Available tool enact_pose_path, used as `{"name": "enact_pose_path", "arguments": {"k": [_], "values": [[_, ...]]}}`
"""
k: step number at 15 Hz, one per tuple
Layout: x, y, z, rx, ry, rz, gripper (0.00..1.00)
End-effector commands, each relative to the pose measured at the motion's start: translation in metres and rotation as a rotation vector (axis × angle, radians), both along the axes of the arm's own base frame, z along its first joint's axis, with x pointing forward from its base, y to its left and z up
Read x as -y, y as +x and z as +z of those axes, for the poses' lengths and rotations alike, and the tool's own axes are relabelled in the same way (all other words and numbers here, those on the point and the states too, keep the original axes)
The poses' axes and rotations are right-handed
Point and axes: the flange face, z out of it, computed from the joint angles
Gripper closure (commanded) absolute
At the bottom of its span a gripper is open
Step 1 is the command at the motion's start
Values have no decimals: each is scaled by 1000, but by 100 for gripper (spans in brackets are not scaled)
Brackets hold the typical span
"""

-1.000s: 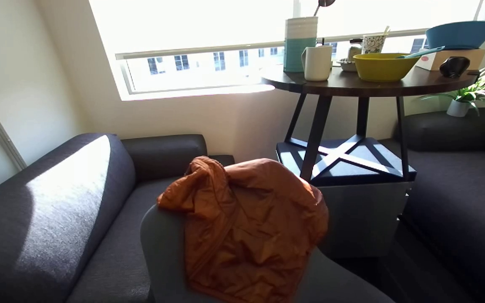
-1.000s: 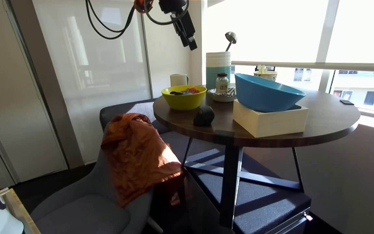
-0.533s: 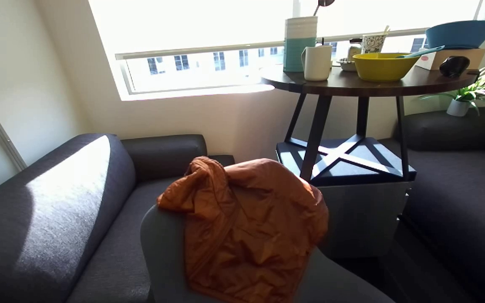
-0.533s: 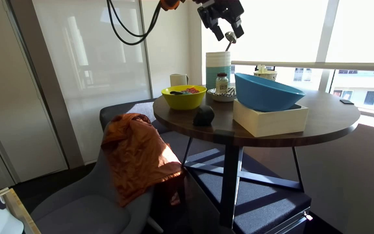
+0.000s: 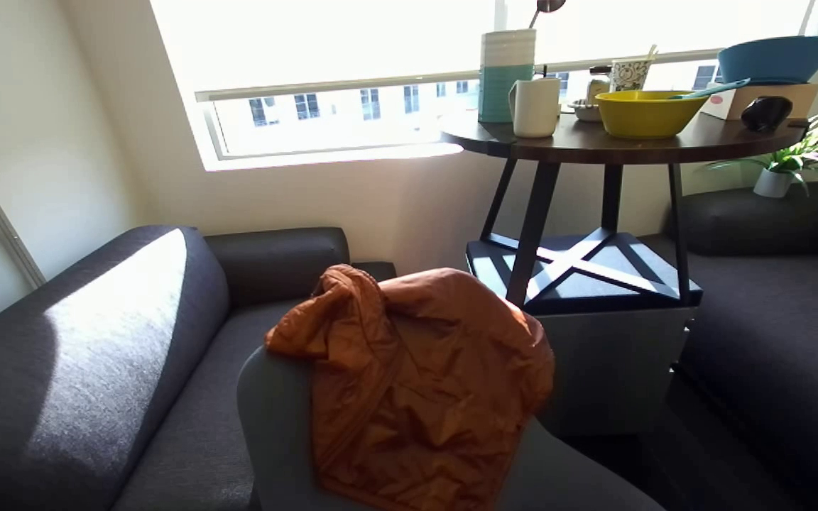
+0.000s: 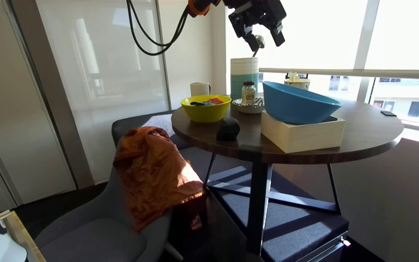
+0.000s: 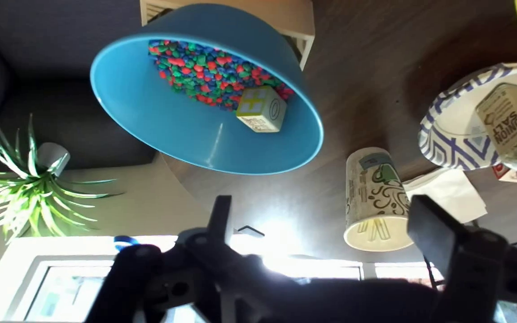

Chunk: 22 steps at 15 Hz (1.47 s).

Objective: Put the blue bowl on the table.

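The gripper (image 6: 266,43) is being held higher than the table (image 6: 371,131) and clear of the blue bowl (image 6: 298,105), its fingers (image 7: 219,220) being set wide apart. In an exterior view, the ladle (image 6: 261,41) is being partly hidden by it. The blue bowl is being borne, tilted, by the box (image 6: 304,138), and the box by the table. In the wrist view, coloured bits (image 7: 204,72) and a cube (image 7: 260,110) are being held inside the blue bowl. A jar (image 7: 514,121) is being carried by the dish (image 7: 449,139).
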Motion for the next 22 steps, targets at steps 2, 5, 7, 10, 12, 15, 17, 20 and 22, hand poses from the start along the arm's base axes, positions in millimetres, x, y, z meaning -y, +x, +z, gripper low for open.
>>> {"name": "enact_pose_path", "arguments": {"k": [2, 5, 7, 10, 12, 15, 17, 20, 22], "values": [[12, -6, -7, -97, -36, 231, 0], [21, -18, -18, -154, 4, 384, 0], [28, -26, -27, -227, 21, 477, 0], [31, -33, -33, -257, -1, 454, 0], [36, -35, -37, -267, -1, 447, 0], [31, -33, -38, -267, -8, 560, 0], [32, -31, -37, -304, -58, 671, 0], [33, -27, -34, -370, -128, 814, 0], [31, -25, -38, -408, -122, 917, 0]]}}
